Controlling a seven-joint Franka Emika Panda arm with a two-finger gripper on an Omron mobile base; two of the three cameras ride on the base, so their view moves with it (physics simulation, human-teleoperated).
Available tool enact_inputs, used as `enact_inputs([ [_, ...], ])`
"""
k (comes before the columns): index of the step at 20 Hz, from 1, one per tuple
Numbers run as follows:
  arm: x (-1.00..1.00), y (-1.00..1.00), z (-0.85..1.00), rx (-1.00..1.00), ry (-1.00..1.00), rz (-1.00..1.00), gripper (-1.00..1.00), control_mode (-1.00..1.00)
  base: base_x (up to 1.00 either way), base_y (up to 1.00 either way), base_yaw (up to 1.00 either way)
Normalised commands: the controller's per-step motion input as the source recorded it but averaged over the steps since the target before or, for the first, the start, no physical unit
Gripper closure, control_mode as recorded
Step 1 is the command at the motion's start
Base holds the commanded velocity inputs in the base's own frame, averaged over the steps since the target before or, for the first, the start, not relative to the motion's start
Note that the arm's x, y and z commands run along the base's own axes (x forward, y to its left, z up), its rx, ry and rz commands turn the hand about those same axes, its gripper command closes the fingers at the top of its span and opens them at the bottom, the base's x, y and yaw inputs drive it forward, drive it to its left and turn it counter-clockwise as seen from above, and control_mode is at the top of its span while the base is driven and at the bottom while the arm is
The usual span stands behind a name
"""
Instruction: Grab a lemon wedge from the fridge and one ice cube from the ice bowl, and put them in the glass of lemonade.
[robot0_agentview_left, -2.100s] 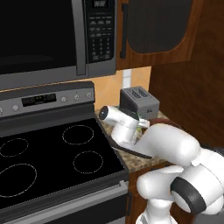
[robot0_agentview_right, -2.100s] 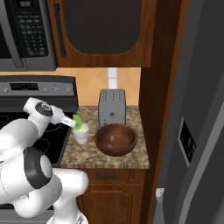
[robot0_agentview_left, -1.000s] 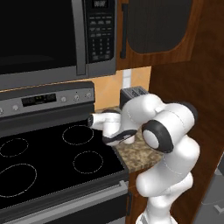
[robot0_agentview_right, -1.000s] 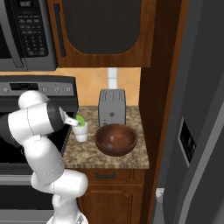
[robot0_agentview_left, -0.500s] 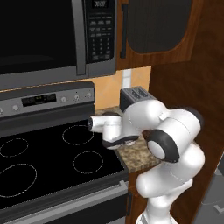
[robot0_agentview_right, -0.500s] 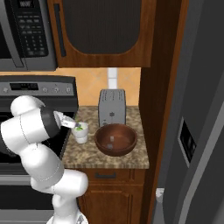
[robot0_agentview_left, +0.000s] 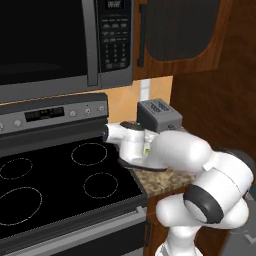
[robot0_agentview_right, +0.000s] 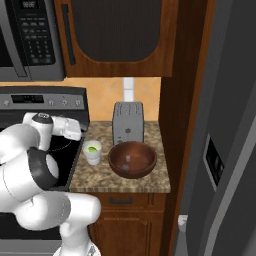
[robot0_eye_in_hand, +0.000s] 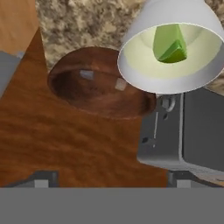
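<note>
The cup (robot0_agentview_right: 92, 151) of lemonade sits on the counter (robot0_agentview_right: 145, 181), just left of the brown bowl (robot0_agentview_right: 132, 159). A green wedge (robot0_eye_in_hand: 169, 43) rests inside it. The gripper (robot0_eye_in_hand: 109, 183) is wide open, holding nothing. The toaster (robot0_agentview_right: 127, 122) stands behind the bowl.

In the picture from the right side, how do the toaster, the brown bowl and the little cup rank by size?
1. Toaster and ice bowl: look about alike, the toaster taller, the bowl wider, so I won't rank them.
2. Glass of lemonade: clearly smallest.
</note>
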Motion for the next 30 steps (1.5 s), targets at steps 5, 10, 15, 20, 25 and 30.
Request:
enact_inputs([
  [5,-0.67,-0.39,0.38,0.33,-0.2,-0.21,-1.0,-1.0,0.0,0.0,0.0],
  [10,-0.64,-0.16,-0.41,0.11,-0.26,-0.31,-1.0,-1.0,0.0,0.0,0.0],
  [15,-0.72,-0.06,0.17,0.05,-0.35,-0.24,-1.0,-1.0,0.0,0.0,0.0],
  [20,-0.62,-0.08,0.53,0.2,-0.36,-0.31,-1.0,-1.0,0.0,0.0,0.0],
  [25,-0.08,-0.17,-0.2,0.19,-0.3,-0.34,-1.0,-1.0,0.0,0.0,0.0],
  [30,0.04,-0.1,0.0,0.19,-0.41,-0.35,-1.0,-1.0,0.0,0.0,0.0],
])
